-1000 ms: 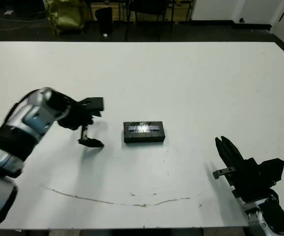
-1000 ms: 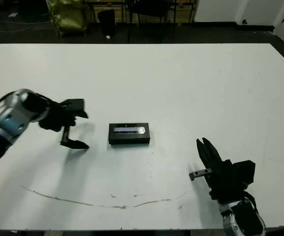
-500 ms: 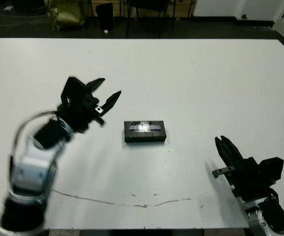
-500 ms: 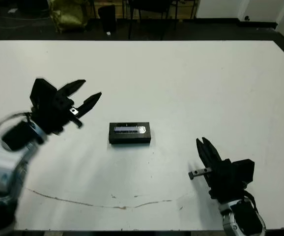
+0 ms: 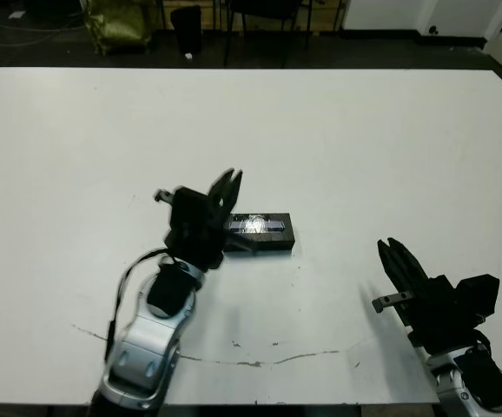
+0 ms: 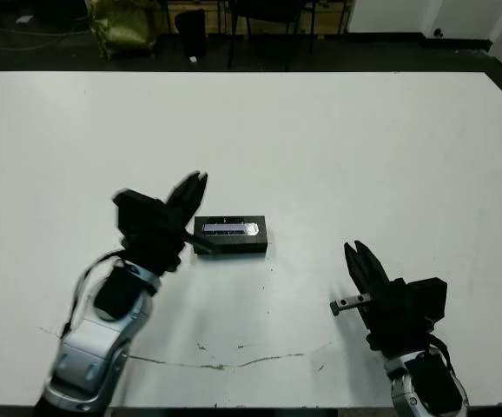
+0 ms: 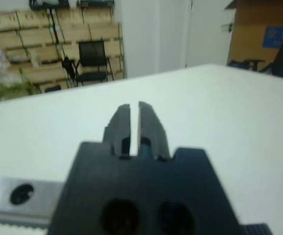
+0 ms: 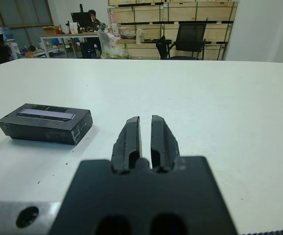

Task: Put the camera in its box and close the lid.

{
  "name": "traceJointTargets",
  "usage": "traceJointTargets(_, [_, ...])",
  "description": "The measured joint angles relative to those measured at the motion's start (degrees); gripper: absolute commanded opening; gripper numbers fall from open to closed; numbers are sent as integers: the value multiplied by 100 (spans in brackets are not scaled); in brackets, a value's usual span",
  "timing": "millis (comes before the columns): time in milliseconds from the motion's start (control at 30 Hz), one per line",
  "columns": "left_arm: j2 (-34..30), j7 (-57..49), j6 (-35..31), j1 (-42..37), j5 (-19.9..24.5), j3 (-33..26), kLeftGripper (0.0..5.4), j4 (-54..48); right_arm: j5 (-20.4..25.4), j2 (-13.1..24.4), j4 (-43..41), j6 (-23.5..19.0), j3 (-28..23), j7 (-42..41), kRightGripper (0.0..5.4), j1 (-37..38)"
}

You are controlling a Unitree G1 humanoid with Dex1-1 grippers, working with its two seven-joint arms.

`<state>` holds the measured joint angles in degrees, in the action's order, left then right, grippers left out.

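Left end effector [image 5: 231, 182] fingers together beside lidded box [image 5: 264, 229], right end effector [image 5: 399, 258] closed, apart.

Both head eyes looked down from above the worktop [image 5: 338, 130], sharing the whole surface. Each wrist camera sat low behind its own jaws — level across the worktop toward stacked shelving.

The left gripper [image 5: 227, 186] hides the near-left end of the flat black windowed lid [image 5: 264, 228]. Its fingertips look motion-blurred in the right eye view. The slim black camera is unseen, possibly under that lid.
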<state>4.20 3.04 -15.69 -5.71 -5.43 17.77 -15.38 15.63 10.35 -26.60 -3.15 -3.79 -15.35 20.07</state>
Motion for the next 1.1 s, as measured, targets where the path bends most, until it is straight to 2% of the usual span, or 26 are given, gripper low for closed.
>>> traceJointTargets(100, [31, -50, 5, -85, -146, 100, 3, 334, 0, 7, -18, -44, 1, 9, 0, 10])
traceJointTargets(300, [94, -49, -233, -299, -170, 149, 3, 854, 1, 7, -51, -102, 3, 48, 0, 61])
traceJointTargets(533, [249, 190, -1638, -852, 31, -21, 3, 1085, -46, 8, -193, -163, 18, 92, 0, 105])
traceJointTargets(733, [109, 521, -2479, -1205, 103, -3, 3, 1033, -57, 2, -318, -215, 67, 143, 0, 158])
traceJointTargets(933, [-50, 772, -3139, -1439, 140, 36, 3, 938, -56, 1, -319, -215, 106, 133, 0, 167])
traceJointTargets(1100, [-137, 883, -3343, -1467, 259, 23, 3, 840, -47, -13, -264, -205, 124, 120, 0, 166])
